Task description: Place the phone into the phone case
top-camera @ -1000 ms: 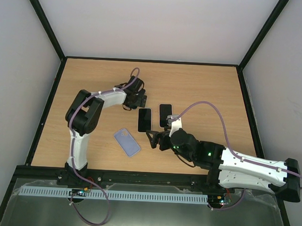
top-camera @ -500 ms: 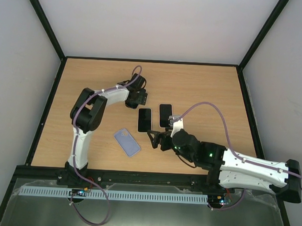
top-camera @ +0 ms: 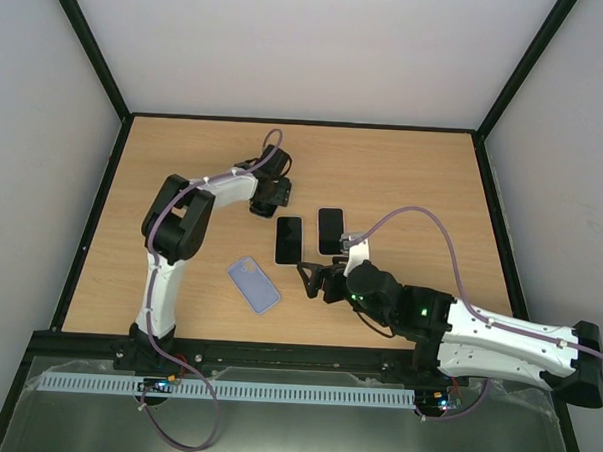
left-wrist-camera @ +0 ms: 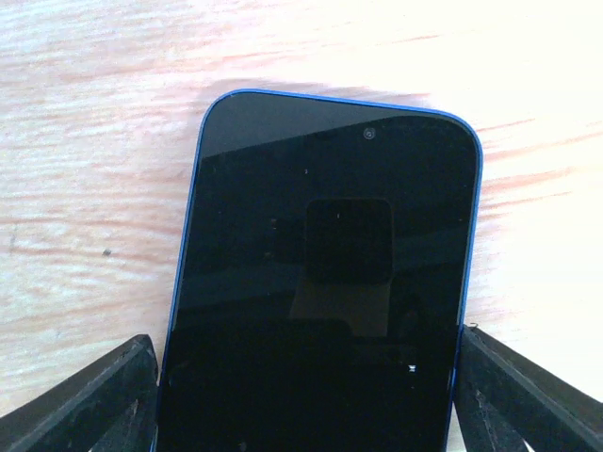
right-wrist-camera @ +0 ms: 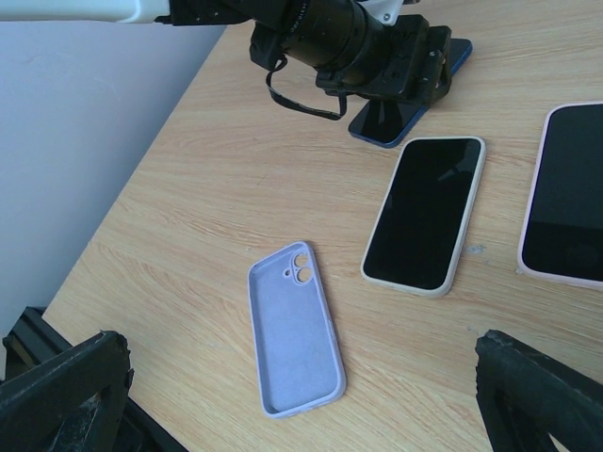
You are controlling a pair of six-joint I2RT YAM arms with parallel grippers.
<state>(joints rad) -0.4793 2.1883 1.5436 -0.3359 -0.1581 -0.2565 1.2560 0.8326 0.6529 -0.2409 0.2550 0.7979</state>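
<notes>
The left gripper (top-camera: 273, 197) is sitting low over the blue phone (left-wrist-camera: 325, 273), which is lying screen-up on the far centre of the table (top-camera: 414, 171). Its fingers (left-wrist-camera: 94, 400) are flanking the phone's long edges, right against them; whether they are clamping cannot be told. The right gripper (top-camera: 307, 279) is hovering with jaws spread wide, holding nothing. The lavender phone case (right-wrist-camera: 297, 330) is lying cavity-up beside a cream-edged phone (right-wrist-camera: 424, 215) and a pink-edged phone (right-wrist-camera: 565, 193), apart from the blue phone.
</notes>
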